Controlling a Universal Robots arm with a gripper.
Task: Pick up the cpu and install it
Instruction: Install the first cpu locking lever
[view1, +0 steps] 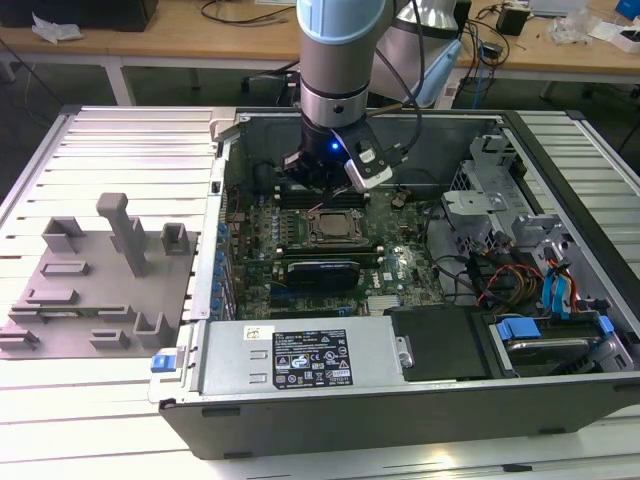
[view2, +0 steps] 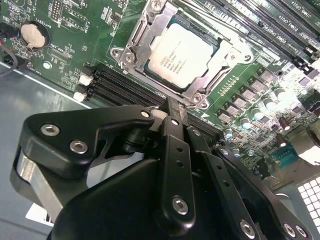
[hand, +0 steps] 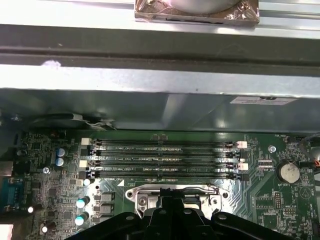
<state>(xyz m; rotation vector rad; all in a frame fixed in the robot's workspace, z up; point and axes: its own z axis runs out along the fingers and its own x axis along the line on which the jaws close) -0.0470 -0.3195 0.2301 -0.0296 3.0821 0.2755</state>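
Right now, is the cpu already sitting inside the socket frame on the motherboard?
Yes, in the second wrist view the cpu lies flat inside the socket frame, with its pale silvery top facing up.

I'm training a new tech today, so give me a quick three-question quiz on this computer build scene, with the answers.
1. True or false: the tool is holding the cpu.
2. Where does the cpu lie? A) on the grey fixture plate B) in the socket C) on the power supply
3. Which round silver part sits on the motherboard near the case wall?
Key: 1 false; 2 B; 3 the coin battery.
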